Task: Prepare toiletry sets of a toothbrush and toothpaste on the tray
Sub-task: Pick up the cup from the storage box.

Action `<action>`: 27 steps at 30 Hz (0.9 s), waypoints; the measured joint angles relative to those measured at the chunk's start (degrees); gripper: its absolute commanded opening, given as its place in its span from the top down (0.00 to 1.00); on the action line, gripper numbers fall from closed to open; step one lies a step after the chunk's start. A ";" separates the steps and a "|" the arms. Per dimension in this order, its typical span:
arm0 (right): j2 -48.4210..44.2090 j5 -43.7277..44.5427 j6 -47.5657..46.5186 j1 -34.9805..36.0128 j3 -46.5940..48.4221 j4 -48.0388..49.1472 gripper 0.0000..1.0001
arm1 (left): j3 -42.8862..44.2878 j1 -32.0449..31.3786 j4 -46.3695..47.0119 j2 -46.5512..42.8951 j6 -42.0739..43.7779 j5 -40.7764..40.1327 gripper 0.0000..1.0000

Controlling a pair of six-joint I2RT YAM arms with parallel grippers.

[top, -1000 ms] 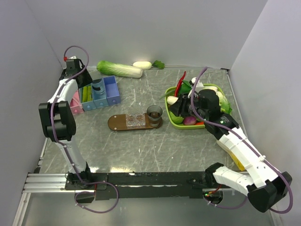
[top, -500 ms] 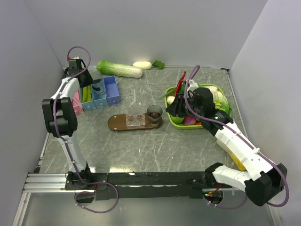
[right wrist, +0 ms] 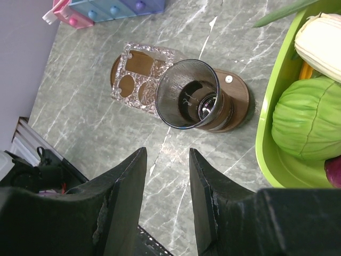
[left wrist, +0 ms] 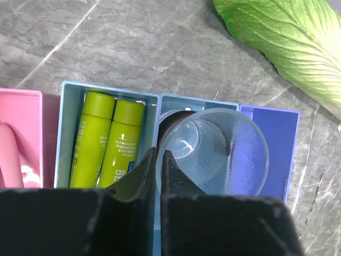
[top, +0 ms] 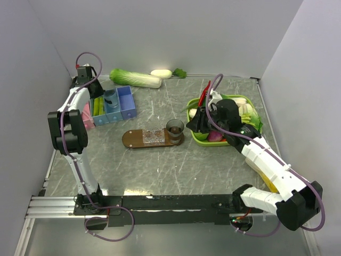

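Two tubes of toothpaste lie side by side in the blue box near the worktop's far-left corner, long axes toward the far edge. They sit just left of the left claw, the nearer one, which looks pinched on a clear tumbler rim. The right claw gapes empty by the mid-worktop tray.
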 measured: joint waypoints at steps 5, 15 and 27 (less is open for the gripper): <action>0.02 -0.02 0.04 0.00 -0.13 0.28 0.55 | 0.02 0.00 -0.02 0.00 -0.55 0.22 0.99; 0.39 -0.22 0.37 0.00 -0.52 0.31 0.55 | -2.40 0.04 0.66 -2.36 -1.64 1.01 0.99; 0.35 -0.37 1.11 0.00 -0.72 0.20 0.55 | -5.42 -0.07 -0.24 -11.63 -1.81 0.46 0.99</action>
